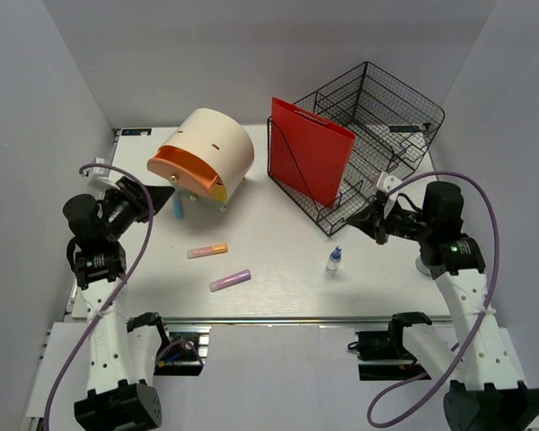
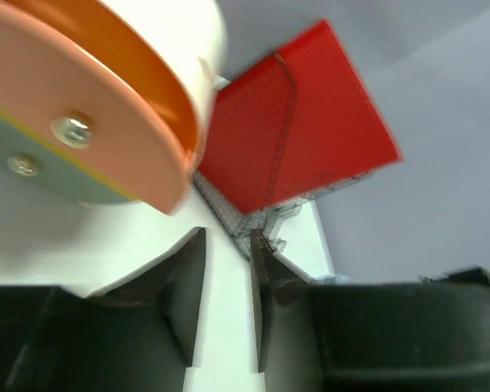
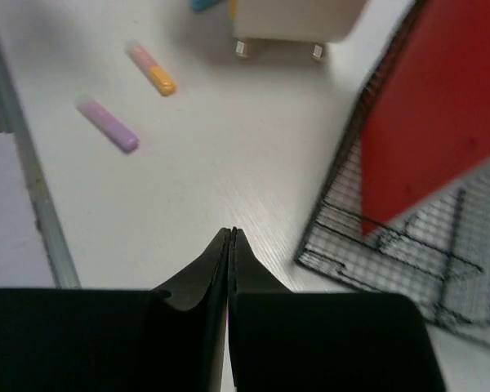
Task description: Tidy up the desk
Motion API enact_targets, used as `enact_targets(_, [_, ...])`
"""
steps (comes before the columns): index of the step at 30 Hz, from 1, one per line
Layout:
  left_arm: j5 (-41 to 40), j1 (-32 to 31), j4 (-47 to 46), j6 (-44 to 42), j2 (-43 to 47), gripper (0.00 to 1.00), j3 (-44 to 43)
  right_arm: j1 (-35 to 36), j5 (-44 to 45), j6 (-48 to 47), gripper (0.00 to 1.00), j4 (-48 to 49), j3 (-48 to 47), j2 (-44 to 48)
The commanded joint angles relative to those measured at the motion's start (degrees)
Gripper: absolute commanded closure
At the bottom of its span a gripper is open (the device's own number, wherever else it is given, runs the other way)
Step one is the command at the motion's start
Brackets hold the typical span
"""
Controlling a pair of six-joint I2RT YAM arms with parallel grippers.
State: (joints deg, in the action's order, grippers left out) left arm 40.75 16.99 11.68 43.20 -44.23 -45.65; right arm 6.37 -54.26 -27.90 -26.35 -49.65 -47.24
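Bench (image 1: 287, 224), white and flat, beneath both arms, metal rail (image 1: 278, 319) along its near edge. Right claw (image 3: 230, 233) pressed shut on nothing, near a corner of the wire rack (image 3: 408, 253). Left claw (image 2: 227, 237) narrowly parted, empty, close to the round cream-and-orange holder (image 2: 90, 98). Farther out: red folder (image 1: 310, 153) upright in the rack, small bottle (image 1: 334, 260), pink-orange marker (image 1: 207, 251), purple marker (image 1: 230, 280), blue pen (image 1: 178, 207) beside the holder.
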Motion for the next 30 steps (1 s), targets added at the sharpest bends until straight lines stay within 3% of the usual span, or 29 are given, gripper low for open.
enact_targets(1, [8.9, -0.4, -2.3, 0.5, 0.7, 0.74, 2.5, -0.6, 16.9, 3.5, 1.00, -7.8, -4.7, 3.2])
enact_targets(3, [10.4, -0.4, -2.4, 0.2, 1.4, 0.77, 2.8, -0.9, 28.7, 5.7, 1.00, -9.2, -4.4, 6.0])
enact_targets(4, [10.7, -0.4, -2.5, 0.1, 1.9, 0.71, 2.8, -1.1, 32.1, 6.4, 1.00, -9.5, -4.1, 7.2])
enact_targets(6, [10.8, -0.9, -1.8, -0.3, 3.4, 0.55, 2.5, -1.6, 40.5, 6.9, 1.00, -11.7, -4.1, 9.4])
enact_targets(7, [10.8, -0.9, -1.6, -0.4, 3.9, 0.35, 2.1, -1.6, 42.1, 7.0, 1.00, -14.8, -5.2, 9.8])
enact_targets(11, [10.3, -2.8, -1.6, -1.1, 4.9, 0.13, 1.6, -3.4, 51.8, 5.1, 1.00, -18.8, -5.8, 11.4])
enact_targets(19, [9.9, -5.4, 2.2, -3.9, 2.5, 0.07, -1.7, -8.8, 59.5, 1.1, 1.00, -19.6, -0.3, 13.4])
enact_targets(21, [9.4, -5.4, 2.8, -4.5, 2.3, 0.07, -2.2, -9.2, 60.3, 0.3, 0.95, -20.8, -1.0, 13.1])
enact_targets(26, [9.1, -6.4, 5.1, -5.8, 2.4, 0.06, -3.5, -10.1, 61.3, -2.7, 0.62, -25.0, -3.8, 10.3])
enact_targets(30, [8.6, -6.4, 5.7, -6.3, 3.3, 0.05, -3.8, -12.0, 59.5, -3.8, 0.48, -27.7, -5.0, 5.9])
